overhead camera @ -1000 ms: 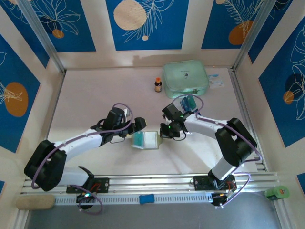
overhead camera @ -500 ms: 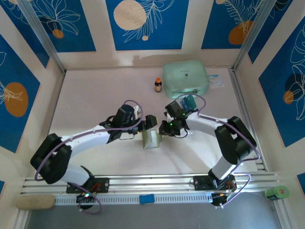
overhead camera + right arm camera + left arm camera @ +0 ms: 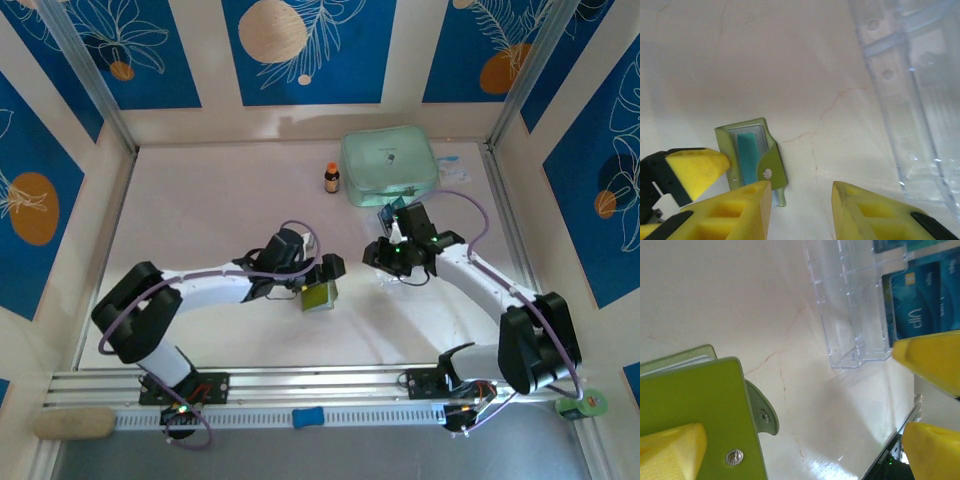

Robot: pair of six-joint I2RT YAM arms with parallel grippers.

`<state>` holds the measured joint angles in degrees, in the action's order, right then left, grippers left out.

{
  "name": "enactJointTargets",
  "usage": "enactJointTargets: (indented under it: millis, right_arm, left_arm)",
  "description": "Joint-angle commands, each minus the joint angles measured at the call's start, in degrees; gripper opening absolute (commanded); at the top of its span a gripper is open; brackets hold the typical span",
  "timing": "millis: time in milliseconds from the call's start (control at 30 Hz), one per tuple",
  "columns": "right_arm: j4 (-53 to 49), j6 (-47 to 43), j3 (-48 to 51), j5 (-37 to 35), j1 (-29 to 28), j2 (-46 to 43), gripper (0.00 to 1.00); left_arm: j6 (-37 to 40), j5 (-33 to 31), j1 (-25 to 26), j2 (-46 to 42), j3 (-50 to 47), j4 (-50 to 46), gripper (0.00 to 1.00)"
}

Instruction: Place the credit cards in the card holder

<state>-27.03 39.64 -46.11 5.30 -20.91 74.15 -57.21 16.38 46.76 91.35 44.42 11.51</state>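
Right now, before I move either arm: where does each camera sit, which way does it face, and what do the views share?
Top: fixed above and behind the bases, looking down on the table; left arm and right arm show whole.
Left wrist: on the left arm, facing across the holder toward the tray and cards; own yellow jaws at the lower corners.
Right wrist: on the right arm, looking down at the holder; own jaws along the bottom.
Shared: holder and tray in both wrist views.
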Motion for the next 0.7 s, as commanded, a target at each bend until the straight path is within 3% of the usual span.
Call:
enactJointTargets:
  millis: [0,300,667]
  right_arm:
    - [-1.84,1.06,2.39,2.95,1.84,-3.13,0.37]
    - [-0.77,1.05,4.38,6.02,2.8,-4.72,0.37]
    - [1.18,3.42,2.89,7.29,-0.88,-4.14,0.36]
  left_arm:
    - [-0.68,-1.95,1.7,2.38,0.35,1.13,1.0]
    - [-1.72,-3.7,3.25,3.8,-3.53,2.93,1.0]
    - [1.38,-3.5,1.89,-0.38,3.58,-2.94,1.0]
